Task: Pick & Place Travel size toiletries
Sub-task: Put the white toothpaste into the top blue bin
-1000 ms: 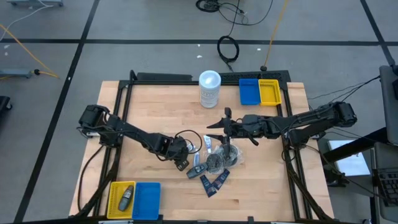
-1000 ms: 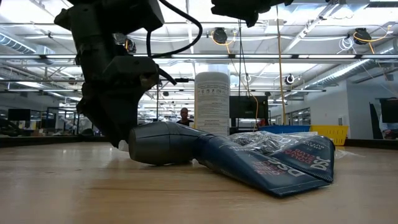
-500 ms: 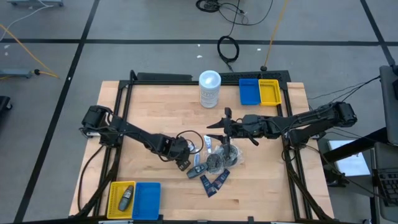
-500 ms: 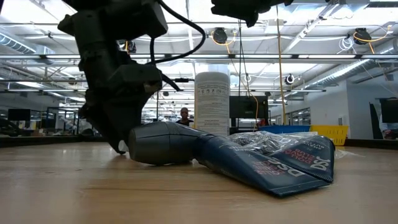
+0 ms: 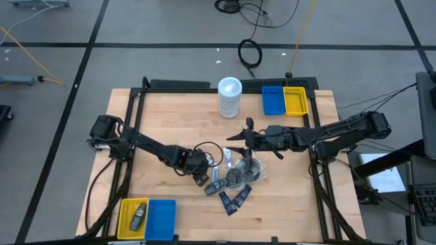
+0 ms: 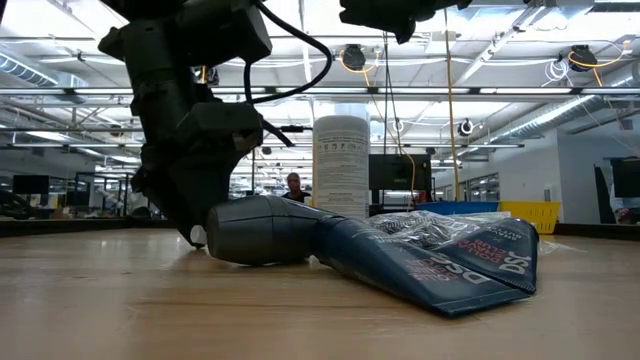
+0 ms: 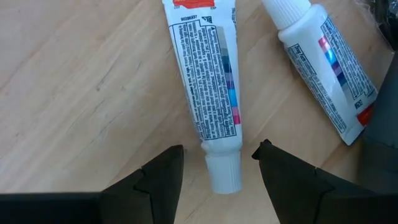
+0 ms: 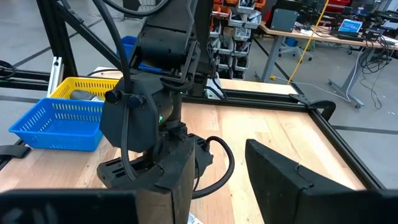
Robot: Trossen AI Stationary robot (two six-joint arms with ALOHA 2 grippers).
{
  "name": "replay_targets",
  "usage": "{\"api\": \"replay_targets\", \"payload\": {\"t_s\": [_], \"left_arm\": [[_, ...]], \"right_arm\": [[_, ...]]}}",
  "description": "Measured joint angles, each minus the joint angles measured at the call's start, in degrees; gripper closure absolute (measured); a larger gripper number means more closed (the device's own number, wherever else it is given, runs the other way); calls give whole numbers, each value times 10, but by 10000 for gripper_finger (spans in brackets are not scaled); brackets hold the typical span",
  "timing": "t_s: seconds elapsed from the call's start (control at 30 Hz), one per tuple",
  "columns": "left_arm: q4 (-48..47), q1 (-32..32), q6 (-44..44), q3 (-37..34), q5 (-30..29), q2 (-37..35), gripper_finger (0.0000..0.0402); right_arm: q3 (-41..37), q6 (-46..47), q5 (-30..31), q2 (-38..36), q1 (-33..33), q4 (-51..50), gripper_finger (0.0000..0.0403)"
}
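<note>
This is a large open robotics lab or workshop. Ceiling trusses point(image 6: 520, 92) with lights span the hall, desks with monitors point(image 8: 349, 26) stand beyond the tabletop point(image 5: 170, 116), and cables point(image 5: 250, 53) lie on the grey floor point(image 5: 136, 27).

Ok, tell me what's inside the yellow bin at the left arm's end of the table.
The yellow bin holds one dark grey mini bottle, lying on its side. Nothing else shows in it from above; whatever might sit under the bottle is covered. The blue bin beside it looks empty.

Overhead plus table-level views; both share canister point(image 5: 229, 96).
</note>
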Motion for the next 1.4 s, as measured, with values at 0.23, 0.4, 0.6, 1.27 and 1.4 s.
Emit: {"api": "replay_targets", "payload": {"t_s": [0.23, 0.4, 0.6, 1.27, 1.4], "left_arm": [[-27, 1, -5, 0, 6, 1, 305], [-25, 0, 7, -1, 8, 1, 365], [-44, -1, 22, 9, 6, -3, 365], [-23, -68, 160, 23, -338, -247, 365], [91, -75, 276, 23, -377, -247, 365]], "right_arm": [[0, 0, 0, 0, 0, 0, 268], [0, 0, 0, 0, 0, 0, 268], [0, 0, 0, 0, 0, -2, 268], [0, 0, 0, 0, 0, -15, 268], [0, 0, 0, 0, 0, -6, 268]]}}
